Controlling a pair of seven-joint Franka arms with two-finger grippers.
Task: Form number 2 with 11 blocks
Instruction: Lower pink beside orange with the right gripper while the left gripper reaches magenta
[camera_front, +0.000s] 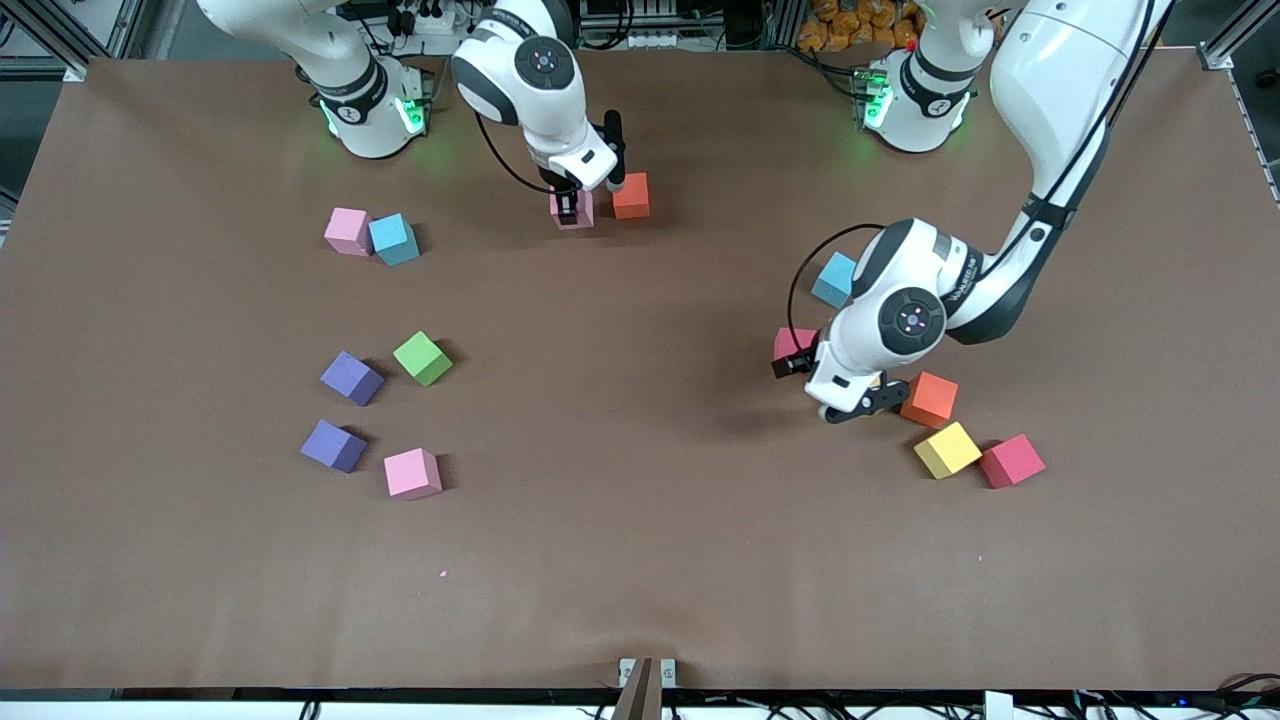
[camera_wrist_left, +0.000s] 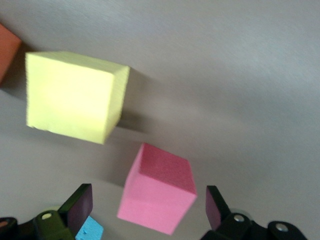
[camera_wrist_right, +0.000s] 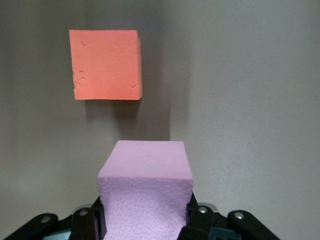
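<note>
Pink foam is filling the right gripper (camera_front: 569, 207): your right arm is pinching a pink cube (camera_wrist_right: 146, 192) between its fingers, near the robots' bases, just beside an orange cube (camera_front: 631, 195) that is sitting apart from it on the brown table (camera_front: 640, 560).

Your left gripper (camera_front: 833, 388) is hanging with jaws spread wide toward the left arm's end of the table, gripping nothing. In the left wrist view a crimson cube (camera_wrist_left: 157, 189) is lying between its fingertips (camera_wrist_left: 80, 206), untouched, with a yellow cube (camera_wrist_left: 75, 95) just beside it.

Around that gripper you are seeing a second orange cube (camera_front: 929, 398), another yellow cube (camera_front: 947, 450) and a second crimson cube (camera_front: 1012, 460), these last two touching. A light-blue cube (camera_front: 834, 279) is sitting farther from the front camera.

Toward the right arm's end, a pink cube (camera_front: 348, 231) is touching another light-blue cube (camera_front: 394, 239). Nearer the camera a green cube (camera_front: 422, 358), two purple cubes (camera_front: 351, 378) (camera_front: 334, 445) and one more pink cube (camera_front: 413, 473) are lying scattered.
</note>
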